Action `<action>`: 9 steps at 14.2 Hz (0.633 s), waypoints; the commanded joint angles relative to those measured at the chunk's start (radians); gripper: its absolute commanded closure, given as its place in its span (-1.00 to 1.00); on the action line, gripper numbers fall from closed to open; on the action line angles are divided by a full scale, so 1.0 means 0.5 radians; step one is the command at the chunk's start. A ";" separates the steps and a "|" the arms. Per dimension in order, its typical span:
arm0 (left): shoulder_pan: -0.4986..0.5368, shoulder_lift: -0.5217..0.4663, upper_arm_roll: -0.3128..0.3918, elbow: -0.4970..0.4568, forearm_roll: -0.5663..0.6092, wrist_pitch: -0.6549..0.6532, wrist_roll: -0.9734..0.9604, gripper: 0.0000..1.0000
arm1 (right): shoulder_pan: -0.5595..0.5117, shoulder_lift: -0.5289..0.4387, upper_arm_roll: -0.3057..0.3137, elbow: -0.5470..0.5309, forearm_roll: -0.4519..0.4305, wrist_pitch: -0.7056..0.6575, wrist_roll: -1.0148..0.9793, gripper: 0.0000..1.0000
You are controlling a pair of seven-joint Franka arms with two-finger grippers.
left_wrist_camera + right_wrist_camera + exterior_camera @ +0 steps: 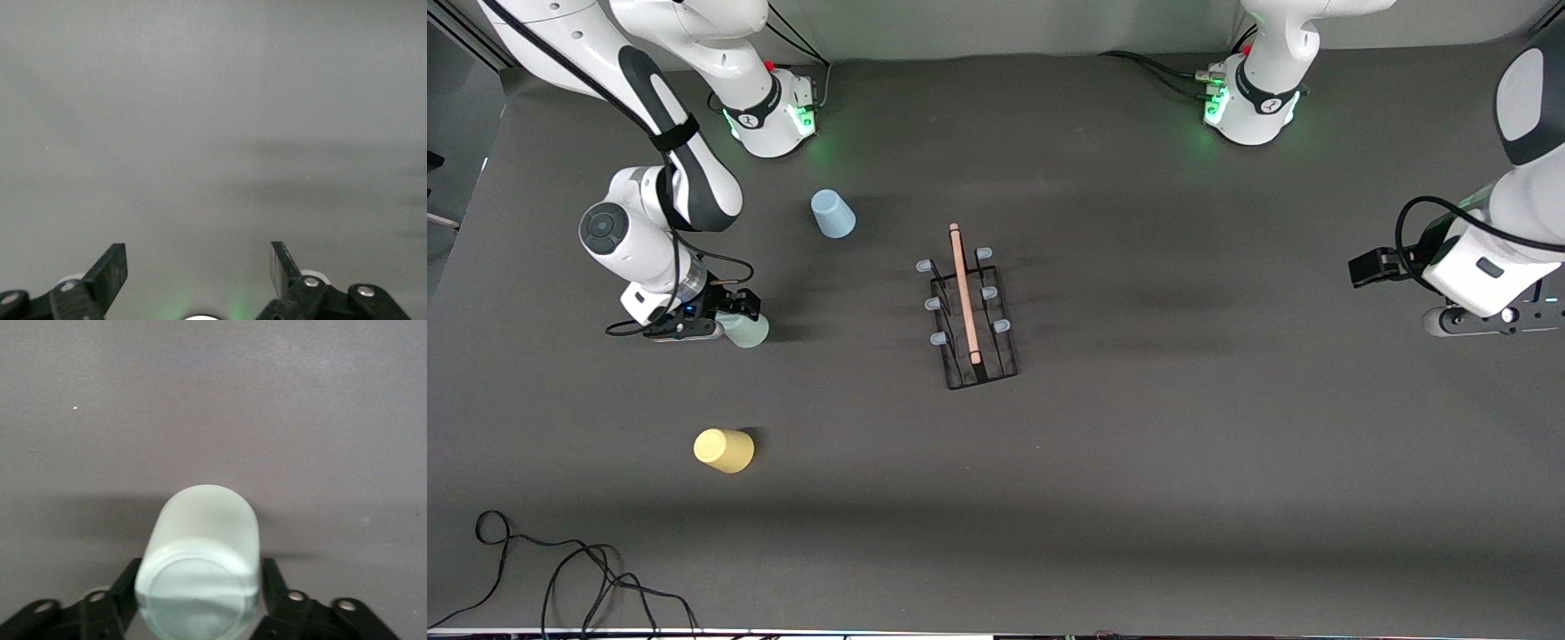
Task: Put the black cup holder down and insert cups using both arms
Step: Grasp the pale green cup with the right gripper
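Nearest the front camera, a yellow cup (pixel 724 450) rests upside down on the dark table (pixel 1183 462), toward the right arm's end. Farther back, the right gripper (pixel 734 322) is closing its fingers around a pale green cup (pixel 200 577), across its side wall. The black cup holder (pixel 969 307) stands mid-table with six pegs, all bare. Farthest, a light blue cup (pixel 832 214) sits upside down. Three cups, one holder. The cups look light, thin and smooth, so a gentle squeeze seems wise. The left gripper (pixel 199 270) waits spread wide and empty over the left arm's end.
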 commanded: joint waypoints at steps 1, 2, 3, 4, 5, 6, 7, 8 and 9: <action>0.093 -0.049 -0.015 -0.024 -0.030 0.054 0.147 -0.97 | 0.021 -0.038 -0.003 0.040 0.004 -0.012 0.021 0.53; 0.111 -0.043 -0.015 -0.003 -0.030 0.042 0.150 -0.98 | 0.024 -0.102 0.000 0.058 0.007 -0.058 0.061 0.54; 0.114 -0.034 -0.015 0.016 -0.033 0.030 0.150 -0.98 | 0.024 -0.178 0.009 0.095 0.007 -0.159 0.107 0.55; 0.114 -0.024 -0.015 0.031 -0.033 0.026 0.150 -0.98 | 0.036 -0.261 0.012 0.171 0.007 -0.336 0.165 0.55; 0.114 -0.024 -0.015 0.034 -0.033 0.026 0.153 -0.98 | 0.076 -0.335 0.009 0.278 0.007 -0.568 0.217 0.55; 0.111 -0.024 -0.015 0.031 -0.030 0.020 0.153 -0.98 | 0.116 -0.387 0.006 0.422 0.007 -0.844 0.260 0.55; 0.111 -0.027 -0.018 0.025 -0.030 0.014 0.153 -0.98 | 0.122 -0.424 0.006 0.594 0.001 -1.108 0.285 0.55; 0.105 -0.027 -0.018 0.022 -0.030 0.014 0.153 -0.98 | 0.119 -0.434 0.003 0.765 -0.002 -1.336 0.285 0.55; 0.105 -0.027 -0.018 0.022 -0.030 0.017 0.153 -0.98 | 0.119 -0.431 0.000 0.949 -0.002 -1.575 0.298 0.55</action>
